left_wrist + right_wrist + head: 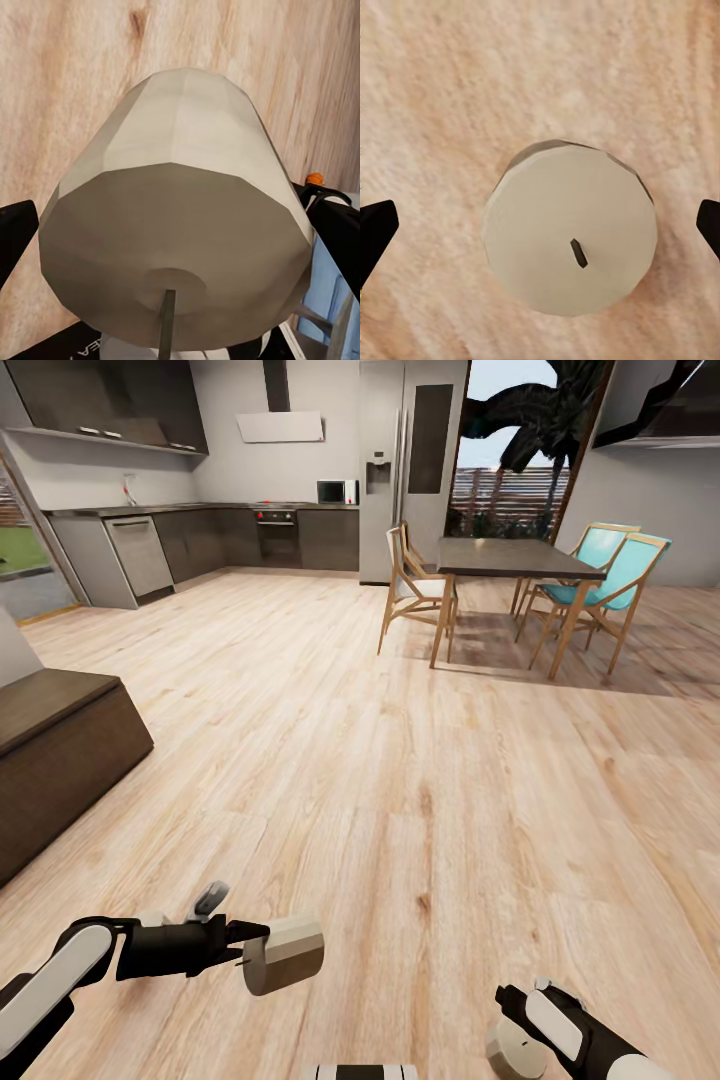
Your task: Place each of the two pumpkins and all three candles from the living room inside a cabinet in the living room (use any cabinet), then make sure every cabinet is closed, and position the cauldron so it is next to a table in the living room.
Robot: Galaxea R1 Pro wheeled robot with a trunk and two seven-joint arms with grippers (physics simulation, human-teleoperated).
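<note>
A stubby cream candle (284,956) lies sideways in my left gripper (250,948), which is shut on its sides above the wooden floor. In the left wrist view this candle (180,225) spans the whole gap between the black fingers (15,232). A second candle (570,229) stands upright on the floor, wick up. My right gripper (520,1015) hovers open just over that second candle (515,1050), its fingertips (375,232) well clear of both sides. A low dark-brown wooden unit (60,760) at the left looks like the cabinet's end. One small orange pumpkin shows near the right edge of the left wrist view; the other pumpkin and cauldron are out of view.
A dark dining table (510,556) with wooden chairs (415,590) and teal chairs (610,575) stands ahead to the right. Grey kitchen units (200,535) and a fridge (395,460) line the far wall. Bare wooden floor (380,780) lies between.
</note>
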